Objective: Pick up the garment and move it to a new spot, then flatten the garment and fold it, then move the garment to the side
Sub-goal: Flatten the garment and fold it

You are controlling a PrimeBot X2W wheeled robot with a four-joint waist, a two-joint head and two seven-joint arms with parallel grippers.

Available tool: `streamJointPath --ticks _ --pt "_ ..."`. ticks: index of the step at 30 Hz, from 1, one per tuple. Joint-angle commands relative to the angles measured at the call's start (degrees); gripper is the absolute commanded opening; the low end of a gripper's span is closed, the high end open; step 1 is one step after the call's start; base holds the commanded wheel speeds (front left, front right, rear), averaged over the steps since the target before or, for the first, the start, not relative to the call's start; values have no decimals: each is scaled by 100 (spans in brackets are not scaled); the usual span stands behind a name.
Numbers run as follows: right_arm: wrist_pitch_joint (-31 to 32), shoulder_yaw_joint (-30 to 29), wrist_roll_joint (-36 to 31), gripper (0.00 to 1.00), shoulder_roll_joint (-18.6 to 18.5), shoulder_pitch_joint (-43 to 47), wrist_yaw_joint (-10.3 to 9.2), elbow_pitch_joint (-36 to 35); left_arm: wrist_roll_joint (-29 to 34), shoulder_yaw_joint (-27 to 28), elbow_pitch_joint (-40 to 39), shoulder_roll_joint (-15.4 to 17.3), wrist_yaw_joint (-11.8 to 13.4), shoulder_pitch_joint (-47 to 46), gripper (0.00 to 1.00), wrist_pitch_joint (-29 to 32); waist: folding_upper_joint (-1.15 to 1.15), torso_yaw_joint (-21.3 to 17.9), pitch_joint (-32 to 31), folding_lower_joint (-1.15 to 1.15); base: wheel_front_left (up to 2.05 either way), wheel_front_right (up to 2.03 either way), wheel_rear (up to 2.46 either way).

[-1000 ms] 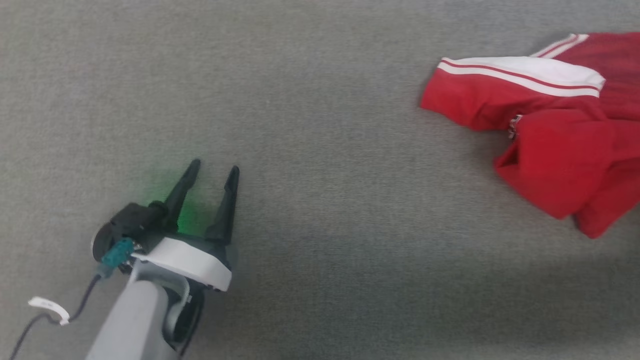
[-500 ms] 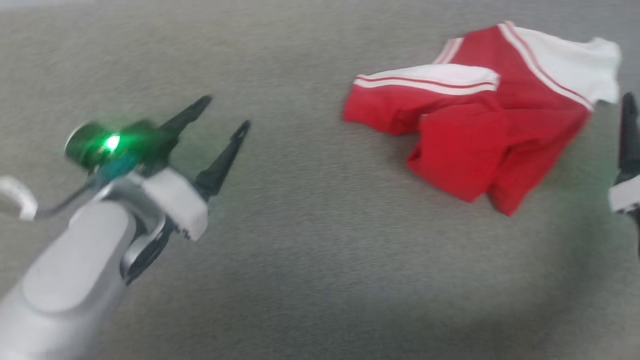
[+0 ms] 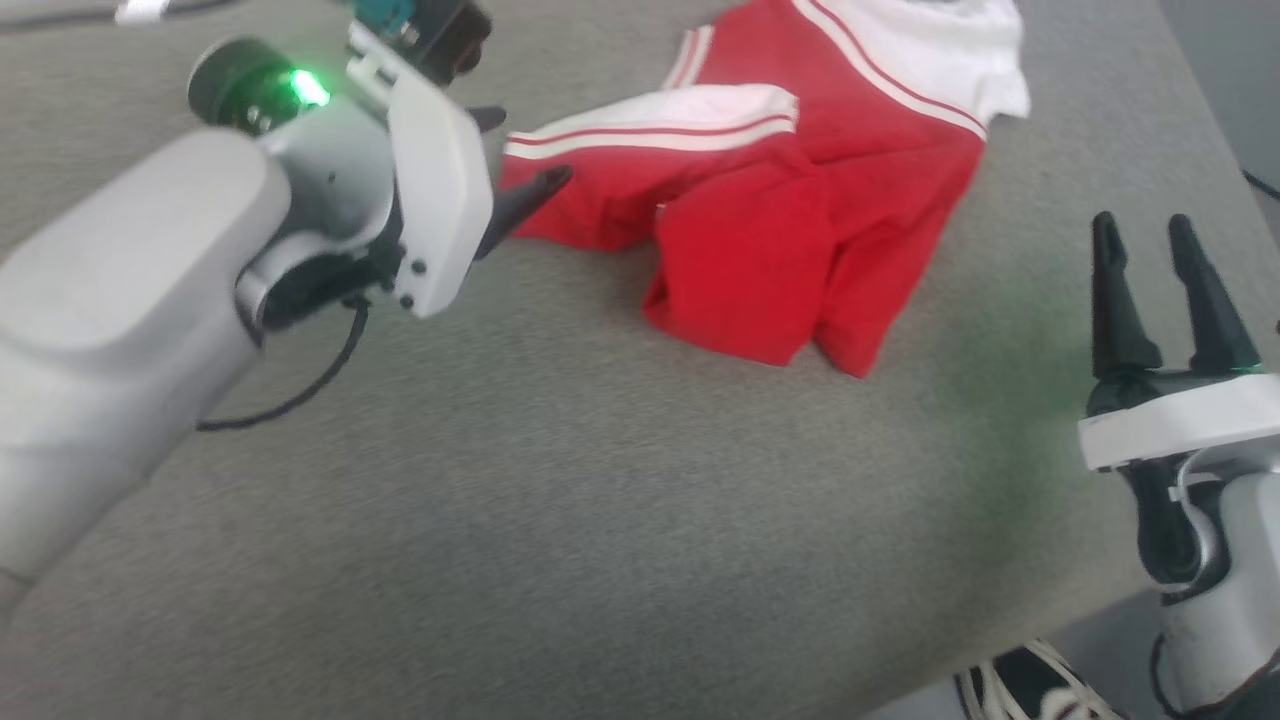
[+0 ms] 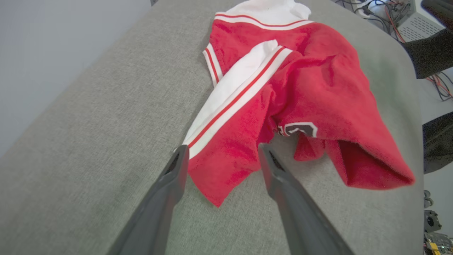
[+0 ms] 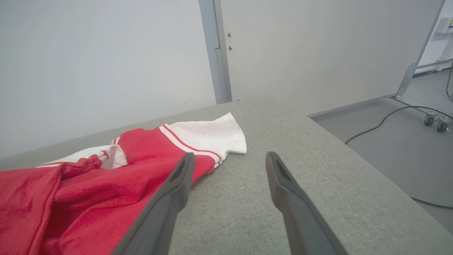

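While the garment is lying crumpled on the grey table in the head view, the left gripper and right gripper are hovering spread wide, holding nothing. The left wrist view is showing fingers framing a red corner; the right wrist view, fingers beside the white sleeve. Flattening, folding and shifting aside are seemingly waiting.

Red, white-striped garment, grey surface
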Motion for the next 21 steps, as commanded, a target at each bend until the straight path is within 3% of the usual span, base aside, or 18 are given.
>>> streamJointPath --ticks 1,9,19,20,21 --pt "-14 34 -13 100 64 59 3 -38 -150 -144 84 -15 -10 -202 100 125 0 -289 227 0 0 0 0" --pt "-24 341 15 100 347 -76 3 -152 -570 -816 916 -280 -10 -1183 100 536 0 -752 526 0 0 0 0" --pt "-34 624 38 100 474 -178 3 -95 -718 -1015 1371 -344 -10 -1312 99 1106 0 -1036 681 0 0 0 0" --pt "-35 630 40 100 472 -184 3 -92 -727 -1023 1362 -325 -10 -1268 94 1214 0 -1042 685 0 0 0 0" --pt "-36 637 40 100 467 -187 3 -95 -776 -1029 1300 -320 -10 -1219 82 1312 0 -1043 686 0 0 0 0"
